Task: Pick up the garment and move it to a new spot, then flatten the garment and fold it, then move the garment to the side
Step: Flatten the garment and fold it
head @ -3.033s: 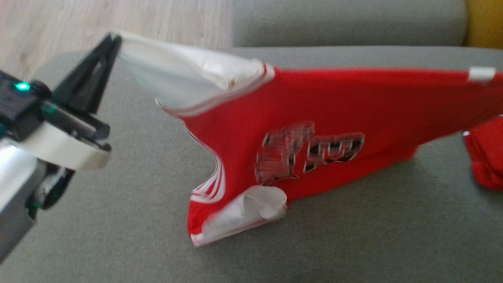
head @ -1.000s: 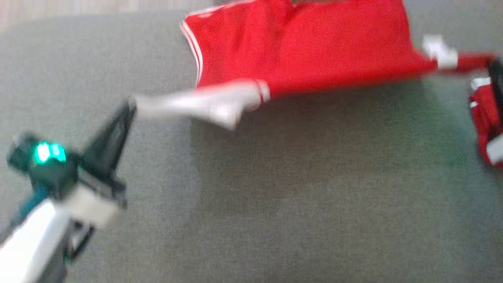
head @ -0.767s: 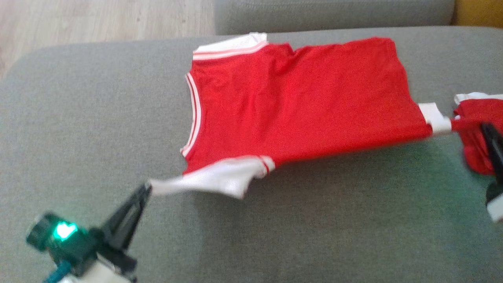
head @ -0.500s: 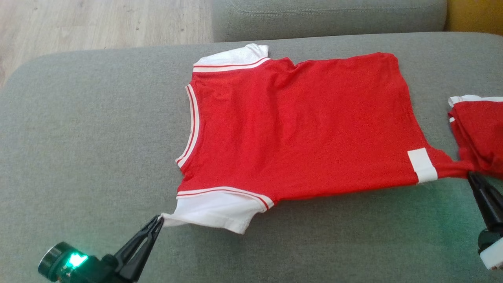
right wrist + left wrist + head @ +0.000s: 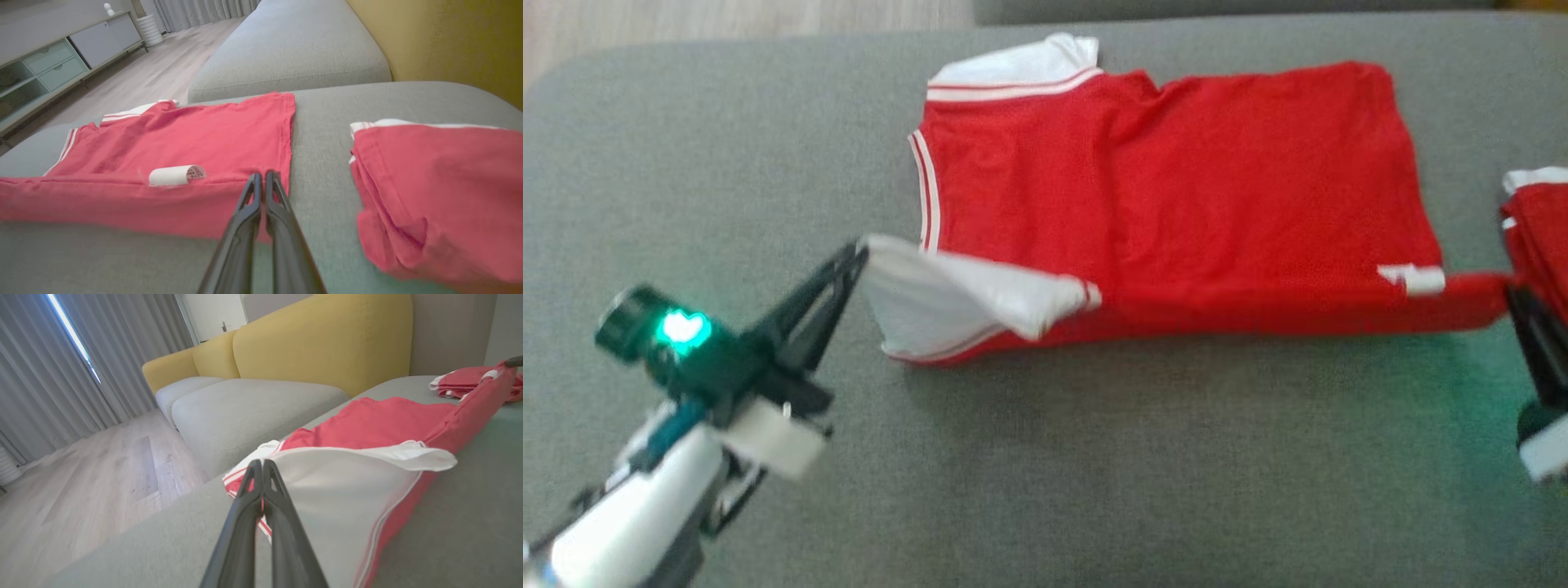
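Pinching the garment (image 5: 1176,180) are left hand (image 5: 854,253) and right hand (image 5: 1515,294); label (image 5: 175,175) print illegible.

Lower left: the left gripper (image 5: 856,251) has long black tapering fingers (image 5: 809,306), a black housing with a green light (image 5: 682,328), a white collar (image 5: 768,437) and a pale forearm (image 5: 629,527). Right edge: the right gripper (image 5: 1513,294) is black too.

You have open sofa cushion (image 5: 1094,474) on the near side and left of the garment (image 5: 1176,188), but a folded red pile (image 5: 1539,237) crowds its right end.
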